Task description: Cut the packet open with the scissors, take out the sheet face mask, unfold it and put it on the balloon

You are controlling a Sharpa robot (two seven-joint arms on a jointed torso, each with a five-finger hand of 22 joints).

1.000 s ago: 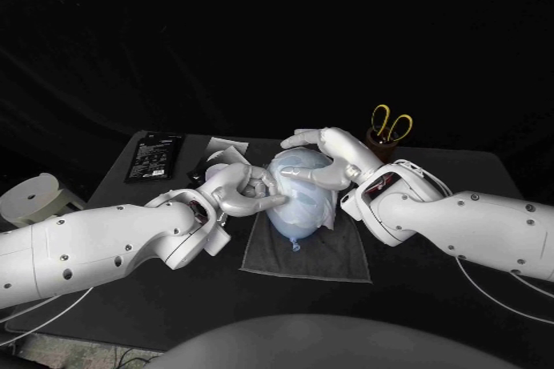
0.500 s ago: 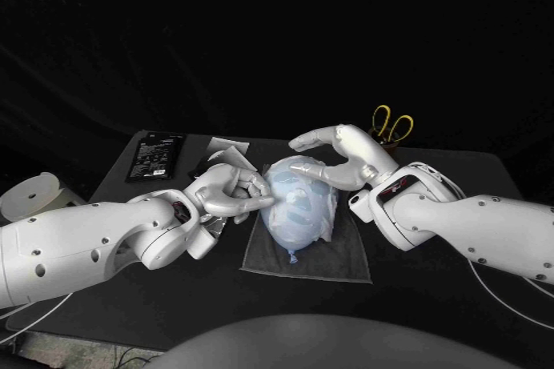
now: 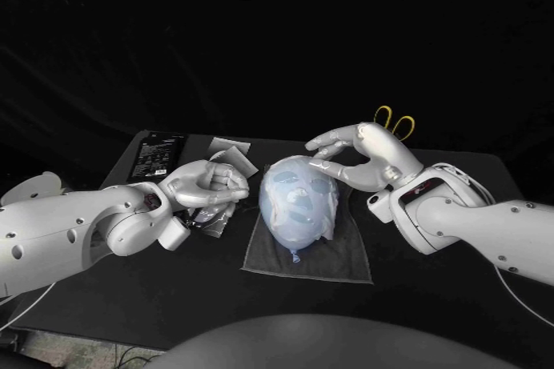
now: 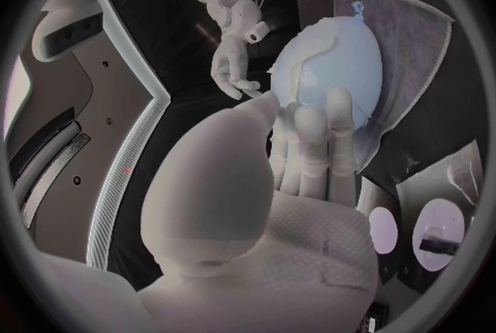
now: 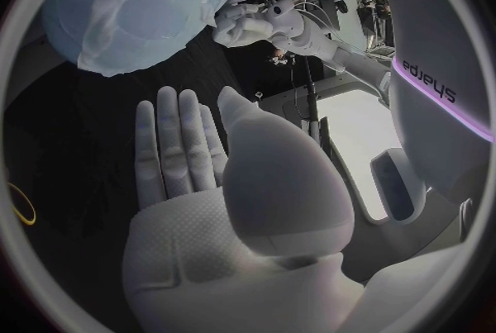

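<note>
White sheet face mask [image 3: 303,194] now covers the balloon [image 3: 290,233], which lies between both hands. The left hand [image 3: 208,182] has drawn back, fingers curled on nothing. The right hand [image 3: 360,154] has lifted, fingers arched apart near the balloon's top. Placement looks finished.

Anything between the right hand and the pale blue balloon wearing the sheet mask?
Nothing visible. The right hand is at the far end of the pale blue mask-covered balloon on the grey cloth, with no object between them.
</note>
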